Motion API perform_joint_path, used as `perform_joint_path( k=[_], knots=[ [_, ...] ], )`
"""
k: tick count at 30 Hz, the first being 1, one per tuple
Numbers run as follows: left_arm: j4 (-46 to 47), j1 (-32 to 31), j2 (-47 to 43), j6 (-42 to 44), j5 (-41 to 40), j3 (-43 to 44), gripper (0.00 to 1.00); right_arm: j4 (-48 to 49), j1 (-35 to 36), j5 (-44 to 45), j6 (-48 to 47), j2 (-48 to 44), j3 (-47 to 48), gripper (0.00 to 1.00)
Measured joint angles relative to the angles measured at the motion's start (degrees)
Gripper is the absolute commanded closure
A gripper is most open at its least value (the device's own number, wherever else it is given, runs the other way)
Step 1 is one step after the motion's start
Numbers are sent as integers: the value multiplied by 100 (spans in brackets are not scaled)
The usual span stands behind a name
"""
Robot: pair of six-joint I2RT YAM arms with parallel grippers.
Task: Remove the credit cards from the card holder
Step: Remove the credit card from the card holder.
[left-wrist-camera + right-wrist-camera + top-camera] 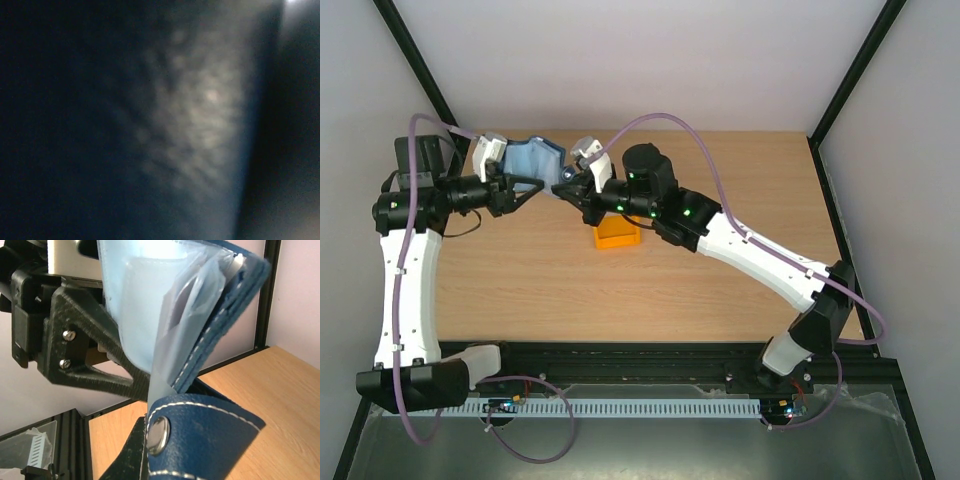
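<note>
The dark navy folding card holder (215,440) has white stitching along its edges. It also has a pale sky-blue lining (135,315) and a round silver metal snap (159,434). The small square orange plastic bin (617,236) is a plain bright colour. The flat wooden worktop (720,300) is light tan with a fine straight grain. The two jointed robot arms (405,290) are white with black joints and small green lights. Thin looping purple cables (670,120) trail from them.
</note>
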Motion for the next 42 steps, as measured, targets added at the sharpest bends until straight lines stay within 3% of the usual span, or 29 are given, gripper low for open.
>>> perform_joint_path(
  k=[4,8,10,12,15,17,24,32,42],
  knots=[
    [125,59,-2,-85,-7,-42,97,-42,-59,-35,-96,-70,-22,98],
    [199,70,-22,-98,70,-66,98,20,-153,-127,-92,-151,-151,96],
    [190,61,-22,-94,144,-79,98,181,-190,-197,-42,-227,-313,76],
    [188,26,-22,-59,267,-81,98,470,-260,-339,70,-361,-627,70],
    [131,-15,-22,11,385,-81,98,927,-402,-579,345,-540,-1119,68],
    [92,-42,-22,72,483,-81,98,1180,-527,-730,564,-601,-1346,62],
    [-72,-33,-22,424,691,-81,98,1488,-645,-1038,876,-603,-1405,54],
    [-361,-33,-22,837,774,-63,98,1725,-1051,-1434,1099,-595,-1405,32],
    [-542,-39,-201,1043,778,-76,98,1799,-1200,-1821,1045,-608,-1412,27]
  ],
)
